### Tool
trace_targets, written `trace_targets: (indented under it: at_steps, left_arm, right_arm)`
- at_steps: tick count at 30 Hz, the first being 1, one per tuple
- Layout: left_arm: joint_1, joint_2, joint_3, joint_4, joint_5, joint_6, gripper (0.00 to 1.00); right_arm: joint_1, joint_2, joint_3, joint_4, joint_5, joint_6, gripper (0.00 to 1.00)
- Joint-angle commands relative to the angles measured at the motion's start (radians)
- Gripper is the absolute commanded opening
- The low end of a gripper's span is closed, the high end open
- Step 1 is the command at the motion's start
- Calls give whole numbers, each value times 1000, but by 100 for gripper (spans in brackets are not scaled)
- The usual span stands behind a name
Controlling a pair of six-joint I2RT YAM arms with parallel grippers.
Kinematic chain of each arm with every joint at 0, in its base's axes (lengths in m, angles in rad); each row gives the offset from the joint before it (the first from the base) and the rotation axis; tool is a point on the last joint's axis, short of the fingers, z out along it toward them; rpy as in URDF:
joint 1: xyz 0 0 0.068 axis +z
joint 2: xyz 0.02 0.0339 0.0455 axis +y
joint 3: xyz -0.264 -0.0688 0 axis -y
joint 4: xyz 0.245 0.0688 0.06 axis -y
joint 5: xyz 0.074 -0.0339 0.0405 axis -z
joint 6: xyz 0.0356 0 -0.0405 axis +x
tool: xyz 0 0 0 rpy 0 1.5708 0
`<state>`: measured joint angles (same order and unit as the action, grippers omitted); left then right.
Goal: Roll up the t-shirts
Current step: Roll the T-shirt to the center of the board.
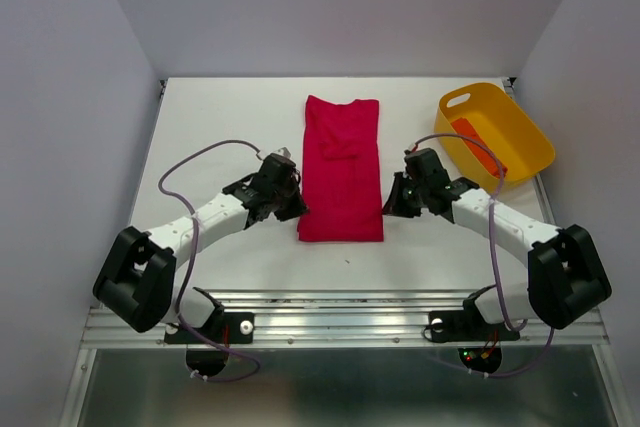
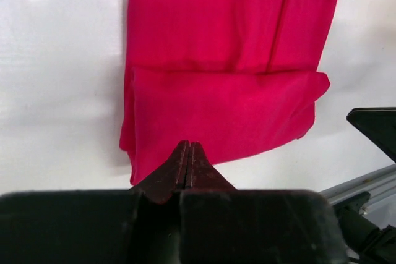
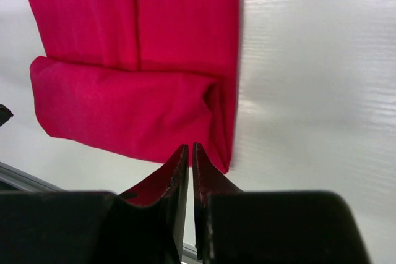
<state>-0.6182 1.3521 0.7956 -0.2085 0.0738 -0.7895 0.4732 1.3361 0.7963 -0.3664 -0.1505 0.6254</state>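
A crimson t-shirt (image 1: pixel 340 162) lies folded into a long strip in the middle of the table, collar end far. Its near end is turned over once into a flat fold (image 2: pixel 223 115) (image 3: pixel 124 112). My left gripper (image 1: pixel 292 205) (image 2: pixel 187 143) sits low at the fold's near left corner, its fingers pressed together with no cloth between them. My right gripper (image 1: pixel 392 202) (image 3: pixel 187 145) sits at the near right corner. A thin empty slit shows between its fingers. An orange-red rolled t-shirt (image 1: pixel 478 145) lies in the yellow tub (image 1: pixel 530 142).
The yellow tub stands at the back right, near the right wall. A metal rail (image 1: pixel 340 312) runs along the table's near edge between the arm bases. White walls close the table on the left, back and right.
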Motion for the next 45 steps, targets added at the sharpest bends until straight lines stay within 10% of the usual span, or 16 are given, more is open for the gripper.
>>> trace_targets:
  at_steps: [1,19,30,41,45]
  left_arm:
    - [-3,65,65,43,-3,26,0]
    - [-3,291,97,155,14,61,0]
    - [-3,124,91,81,-46,65,0]
    - [-3,-106,-116,104,4,1,71]
    - [-2,-130,-199,153,35,-27,76]
  right_arm:
    - [41,69,86,60,-12,-13,11]
    - [64,290,57,100,219,-1,4]
    - [64,95,66,37,195,-10,4]
    - [64,-93,-101,12,118,102,42]
    - [64,-114,-169,72,77,154,51]
